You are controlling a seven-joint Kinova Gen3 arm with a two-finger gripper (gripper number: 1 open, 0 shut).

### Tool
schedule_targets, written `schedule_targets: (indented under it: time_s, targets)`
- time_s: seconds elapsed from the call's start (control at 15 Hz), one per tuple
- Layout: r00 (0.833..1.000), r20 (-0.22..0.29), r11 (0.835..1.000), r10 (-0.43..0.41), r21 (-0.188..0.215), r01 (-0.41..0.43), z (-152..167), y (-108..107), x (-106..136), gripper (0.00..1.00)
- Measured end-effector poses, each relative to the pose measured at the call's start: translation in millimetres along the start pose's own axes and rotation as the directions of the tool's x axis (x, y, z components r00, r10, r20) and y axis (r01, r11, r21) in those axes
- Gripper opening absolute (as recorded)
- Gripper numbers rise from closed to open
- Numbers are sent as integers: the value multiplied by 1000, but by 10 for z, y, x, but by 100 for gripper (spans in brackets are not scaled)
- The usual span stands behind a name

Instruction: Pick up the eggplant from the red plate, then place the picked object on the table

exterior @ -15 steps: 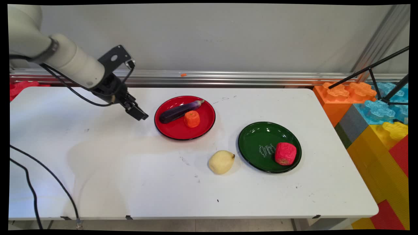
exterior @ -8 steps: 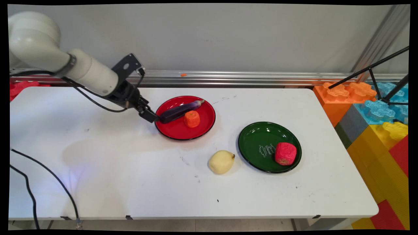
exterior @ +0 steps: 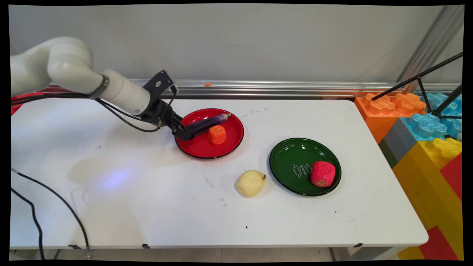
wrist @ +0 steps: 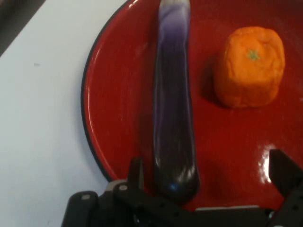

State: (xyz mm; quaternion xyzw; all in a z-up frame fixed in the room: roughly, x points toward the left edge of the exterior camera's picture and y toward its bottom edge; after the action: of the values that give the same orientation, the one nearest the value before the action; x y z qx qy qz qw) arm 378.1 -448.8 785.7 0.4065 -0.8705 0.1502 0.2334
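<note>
A long purple eggplant (exterior: 207,123) (wrist: 173,113) lies on the red plate (exterior: 199,147) (wrist: 118,71), beside an orange fruit (exterior: 217,134) (wrist: 249,66). My gripper (exterior: 183,133) (wrist: 208,170) is open and low over the plate's left rim. Its two fingers stand either side of the eggplant's dark thick end without closing on it. In the hand view the left finger (wrist: 136,171) is close to the eggplant, and the right finger (wrist: 283,172) stands well off it, below the orange.
A green plate (exterior: 295,162) with a red fruit (exterior: 323,173) on it sits to the right. A pale yellow pear (exterior: 250,183) lies on the table to the left of it. Coloured blocks (exterior: 425,129) and a black tripod (exterior: 436,88) stand past the table's right end. Black cables (exterior: 44,199) hang at the left.
The arm has swung right and down. The gripper went from the bare table left of the red plate to over its rim, astride the eggplant's thick end.
</note>
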Motion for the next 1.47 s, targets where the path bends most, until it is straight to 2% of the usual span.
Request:
schedule_targets:
  time_s: [0.4, 0.8, 0.87, 1.47]
  targets:
    - [999, -27, 999, 31, -11, -31, 330, -88, 29, 100]
    - [998, -37, 998, 55, -16, -56, 469, -118, 55, 100]
    - [997, -38, 998, 60, -15, -61, 480, -123, 62, 0]
    - [997, -28, 997, 78, 15, -78, 475, -191, 100, 0]
